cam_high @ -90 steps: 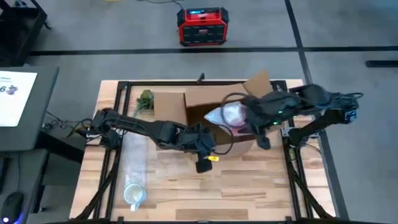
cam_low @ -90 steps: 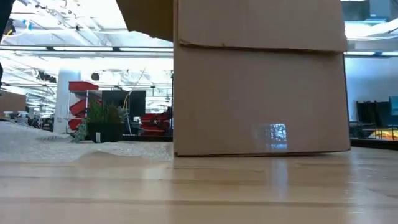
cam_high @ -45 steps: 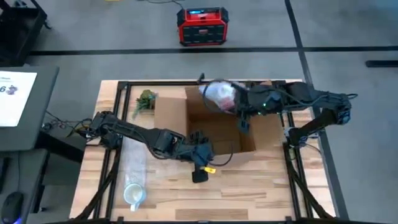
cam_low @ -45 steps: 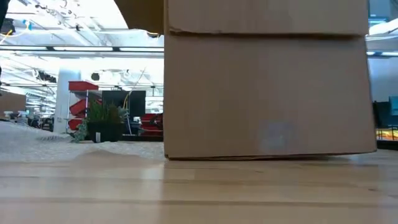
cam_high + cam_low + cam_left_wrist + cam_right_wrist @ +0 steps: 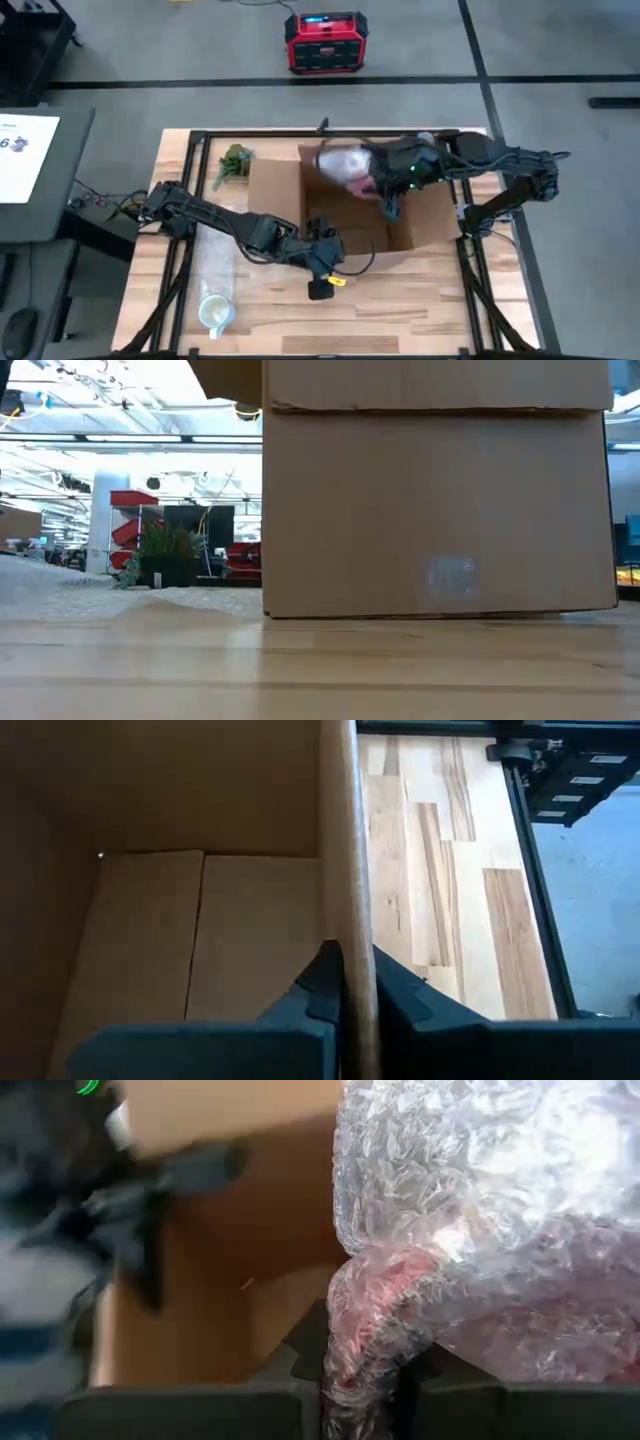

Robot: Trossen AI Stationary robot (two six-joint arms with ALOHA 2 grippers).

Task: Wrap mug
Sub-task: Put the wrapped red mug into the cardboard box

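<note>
Right pincer (image 5: 362,1342): pinching a fold of bubble wrap, with the wrapped mug (image 5: 347,163) hanging from that fold. The pink of the mug shows through the plastic in the right wrist view.
Wrapped mug, position: held over the far side of the open cardboard box (image 5: 352,205), above the opening and not resting on the box floor, as far as the high view shows. Likely carried there for lowering inside.
Left pincer (image 5: 348,982): pressed onto the box's near wall, one finger inside and one outside. Probable reason: steadying the box so it does not slide while the bundle goes in.
Box: upright on the tabletop (image 5: 420,300), flaps open. Floor bare where the left wrist view sees it. In the low view only its plain front wall shows.
Other items: a second, unwrapped mug (image 5: 214,312) near the front left corner, beside a strip of bubble wrap (image 5: 216,255) lying flat. A small plant (image 5: 232,160) sits at the back left.
Stage, judged: wrapping looks finished, packing under way.
Risk: the grip is on loose film only, so the bundle could swing or slip.
</note>
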